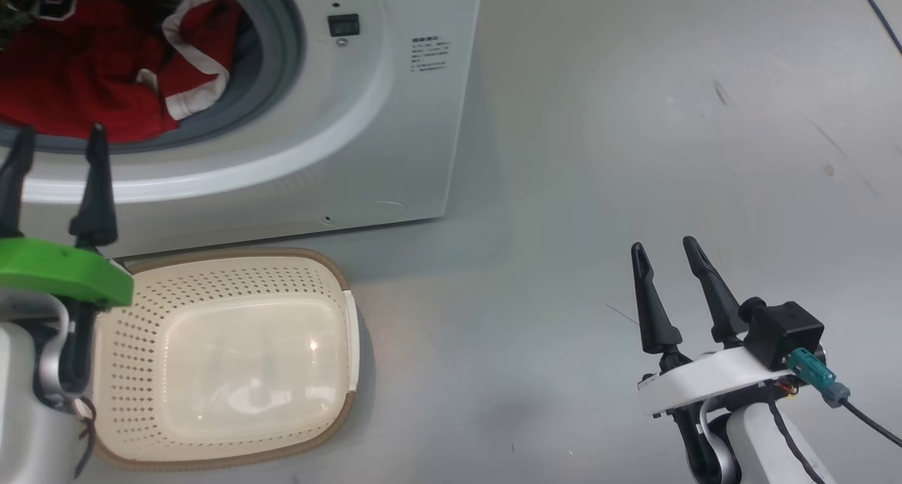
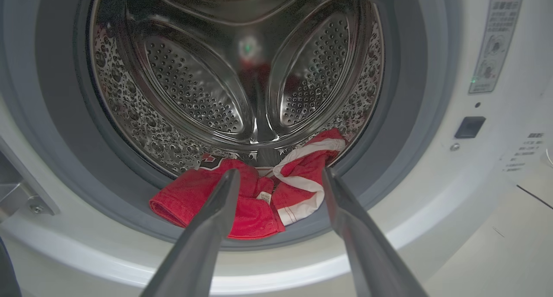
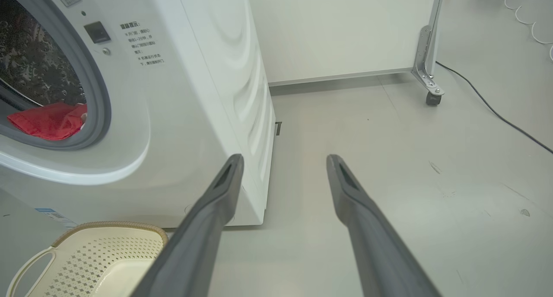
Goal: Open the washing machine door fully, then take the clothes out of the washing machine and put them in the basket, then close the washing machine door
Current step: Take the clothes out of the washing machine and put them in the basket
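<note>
hovering at the mouth of the washing machine (image 1: 394, 118), the left gripper (image 2: 280, 170) holds its two dark fingers spread wide, gripping nothing. just ahead of its tips the grey gasket (image 2: 56, 115) rings the opening, and the steel drum (image 2: 242, 72) shines beyond it, perforated and ribbed. the clothes (image 2: 255, 215) lie at the bottom of that opening, directly past the fingertips: bright red fabric with white bands, crumpled, one fold spilling forward over the gasket lip, a small white label (image 2: 263, 196) showing. below this gripper the basket (image 1: 232, 287) sits on the floor (image 1: 634, 118), close against the machine's front, cream with a brown rim. the right gripper (image 3: 284, 156) is also spread wide and holds nothing; the machine's corner stands ahead to its left, a white panel (image 3: 345, 29) on a caster (image 3: 432, 98) farther ahead, a dark cable (image 3: 488, 104) to its right. a warning sticker (image 2: 497, 37) with a red triangle and printed lines on the front are too small to read.
</note>
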You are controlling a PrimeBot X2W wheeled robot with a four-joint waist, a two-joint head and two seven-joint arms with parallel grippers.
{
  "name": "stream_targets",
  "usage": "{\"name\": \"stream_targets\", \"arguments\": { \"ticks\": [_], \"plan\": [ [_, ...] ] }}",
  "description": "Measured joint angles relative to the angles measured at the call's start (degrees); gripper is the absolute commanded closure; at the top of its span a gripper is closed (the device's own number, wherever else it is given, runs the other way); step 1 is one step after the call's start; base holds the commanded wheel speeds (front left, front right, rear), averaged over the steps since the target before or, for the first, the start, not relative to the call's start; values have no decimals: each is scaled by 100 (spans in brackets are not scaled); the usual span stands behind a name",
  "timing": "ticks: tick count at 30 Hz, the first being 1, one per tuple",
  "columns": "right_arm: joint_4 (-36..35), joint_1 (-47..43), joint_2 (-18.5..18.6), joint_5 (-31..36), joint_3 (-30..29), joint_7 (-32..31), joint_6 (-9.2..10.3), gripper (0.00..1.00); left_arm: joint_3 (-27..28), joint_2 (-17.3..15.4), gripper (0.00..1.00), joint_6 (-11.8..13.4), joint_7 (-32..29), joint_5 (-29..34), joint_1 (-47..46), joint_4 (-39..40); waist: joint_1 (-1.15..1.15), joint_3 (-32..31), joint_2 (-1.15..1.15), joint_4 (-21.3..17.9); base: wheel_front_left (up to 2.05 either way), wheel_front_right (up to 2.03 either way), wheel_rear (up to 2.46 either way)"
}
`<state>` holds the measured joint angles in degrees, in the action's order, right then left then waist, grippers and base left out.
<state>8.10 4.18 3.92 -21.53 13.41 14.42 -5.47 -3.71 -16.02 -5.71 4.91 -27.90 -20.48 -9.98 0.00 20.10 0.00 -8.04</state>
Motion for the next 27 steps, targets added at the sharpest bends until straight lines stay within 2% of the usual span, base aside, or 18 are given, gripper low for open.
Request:
{"name": "stream_targets", "arguments": {
  "ticks": [3, 13, 21, 27],
  "plan": [
    [5, 143, -38, -1, 41, 0, 0, 0, 113, -114, 0, 20, -241, -180, -297, -55, 0, 183, 0, -211, 0, 0, 0],
    [151, 372, -78, -60, 149, 1, -1, 0, 201, -207, 0, 90, -1311, -639, -1252, -723, 0, 684, 0, -943, 0, 0, 0],
    [196, 416, -121, -65, 208, 1, -1, 0, 332, -342, 0, 377, -1994, -759, -1835, -1288, 0, 919, 0, -1274, 0, 0, 0],
    [185, 501, -135, -73, 221, 1, -1, 0, 324, -565, 0, 444, -2288, -726, -2276, -1577, 0, 1058, 0, -1419, 0, 0, 0]
  ]
}}
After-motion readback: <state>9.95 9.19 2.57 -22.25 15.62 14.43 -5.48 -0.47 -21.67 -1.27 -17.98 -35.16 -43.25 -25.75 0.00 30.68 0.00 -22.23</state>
